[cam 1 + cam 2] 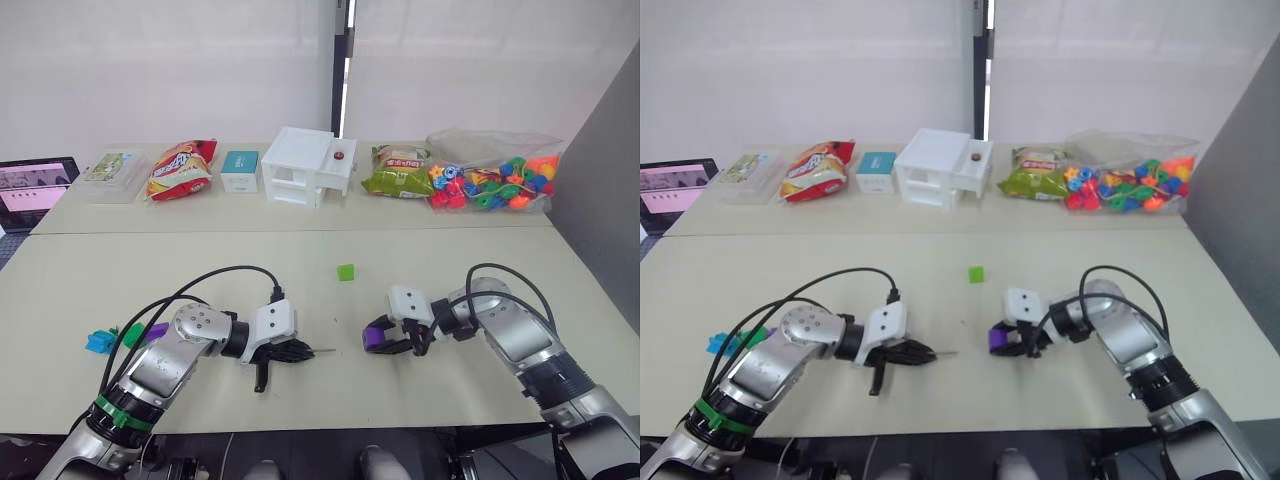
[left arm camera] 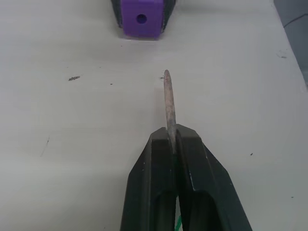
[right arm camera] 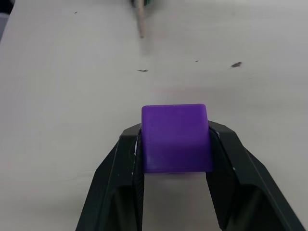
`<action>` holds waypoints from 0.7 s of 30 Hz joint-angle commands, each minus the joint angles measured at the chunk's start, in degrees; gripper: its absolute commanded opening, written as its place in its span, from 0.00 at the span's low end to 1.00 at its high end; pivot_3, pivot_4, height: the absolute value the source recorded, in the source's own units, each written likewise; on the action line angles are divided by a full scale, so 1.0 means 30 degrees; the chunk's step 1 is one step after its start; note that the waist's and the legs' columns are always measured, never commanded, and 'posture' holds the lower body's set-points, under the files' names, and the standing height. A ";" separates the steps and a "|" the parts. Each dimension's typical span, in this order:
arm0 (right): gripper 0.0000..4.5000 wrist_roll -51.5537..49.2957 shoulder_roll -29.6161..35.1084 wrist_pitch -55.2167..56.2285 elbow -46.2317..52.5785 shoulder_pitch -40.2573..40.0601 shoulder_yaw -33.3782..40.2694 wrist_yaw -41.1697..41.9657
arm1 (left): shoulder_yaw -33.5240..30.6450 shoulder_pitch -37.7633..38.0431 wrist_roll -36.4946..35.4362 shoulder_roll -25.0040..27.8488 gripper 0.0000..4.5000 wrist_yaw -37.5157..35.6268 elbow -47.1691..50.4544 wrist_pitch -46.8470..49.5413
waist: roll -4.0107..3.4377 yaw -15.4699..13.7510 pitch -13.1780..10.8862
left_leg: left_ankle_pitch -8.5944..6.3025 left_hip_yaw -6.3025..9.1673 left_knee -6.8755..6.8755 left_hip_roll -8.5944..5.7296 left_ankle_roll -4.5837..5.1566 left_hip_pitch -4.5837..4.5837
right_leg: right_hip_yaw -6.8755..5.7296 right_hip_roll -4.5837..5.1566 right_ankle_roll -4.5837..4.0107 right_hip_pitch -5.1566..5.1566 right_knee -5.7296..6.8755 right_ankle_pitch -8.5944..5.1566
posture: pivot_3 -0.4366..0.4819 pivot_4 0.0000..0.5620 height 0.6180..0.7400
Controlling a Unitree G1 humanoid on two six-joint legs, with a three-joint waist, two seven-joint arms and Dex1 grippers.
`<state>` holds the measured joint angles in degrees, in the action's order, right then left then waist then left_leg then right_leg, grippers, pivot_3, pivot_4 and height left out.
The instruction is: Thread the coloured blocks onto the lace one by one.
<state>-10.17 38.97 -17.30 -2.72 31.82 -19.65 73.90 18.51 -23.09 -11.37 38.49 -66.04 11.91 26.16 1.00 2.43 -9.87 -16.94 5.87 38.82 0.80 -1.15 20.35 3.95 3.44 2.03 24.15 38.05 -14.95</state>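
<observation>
Near counter edge, centre | left end effector (image 1: pixel 300 351) clamped on lace tip (image 2: pixel 168 98), tip pointing right | right end effector (image 1: pixel 385 340) clamped on purple block (image 3: pixel 175 138), its hole facing the tip, small gap between | light green block (image 1: pixel 345 272) farther back | blue block (image 1: pixel 98 342), other blocks far left

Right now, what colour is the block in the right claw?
Purple. The block sits clamped in the right claw; the right wrist view shows it best.
</observation>
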 commanded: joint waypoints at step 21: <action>0.26 0.0458 -0.0134 -0.5508 0.6389 -0.2015 -0.1227 -0.3390 | 0.2510 -0.2339 0.1140 -0.0380 0.00 0.1012 0.2448 0.3910 | 0.0002 0.0065 0.0001 | 0.0000 0.0005 0.0005 -0.0004 0.0000 -0.0012 | 0.0000 -0.0012 0.0001 -0.0010 -0.0005 -0.0001 | 0.48 0.27 1.00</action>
<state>-9.20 38.85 -34.38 15.33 25.06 -22.35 63.69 26.20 -29.09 -7.87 37.54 -63.12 17.34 37.76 1.00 2.62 -9.87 -16.94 5.88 38.84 0.79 -1.15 20.32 3.95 3.40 2.03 24.12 38.03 -14.96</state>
